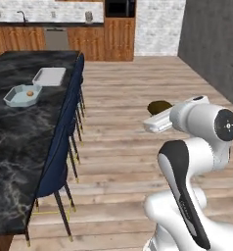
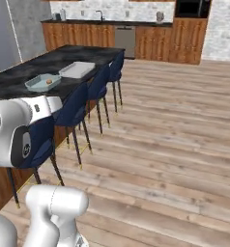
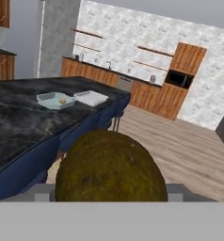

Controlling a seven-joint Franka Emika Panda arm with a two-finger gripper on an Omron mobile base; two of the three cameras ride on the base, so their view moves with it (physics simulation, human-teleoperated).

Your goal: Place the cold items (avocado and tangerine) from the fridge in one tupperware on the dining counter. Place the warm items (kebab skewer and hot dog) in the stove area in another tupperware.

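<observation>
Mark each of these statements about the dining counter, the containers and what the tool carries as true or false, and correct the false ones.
1. The tool holds the avocado. True.
2. The light blue tupperware on the dining counter is empty. False: a small orange item, apparently the tangerine, lies in it.
3. The white tupperware sits beside the blue one, farther from the robot. True.
4. The avocado already lies in the white tupperware. False: it is at the tool, off the counter.
5. Dark blue chairs line the counter's edge. True.
</observation>
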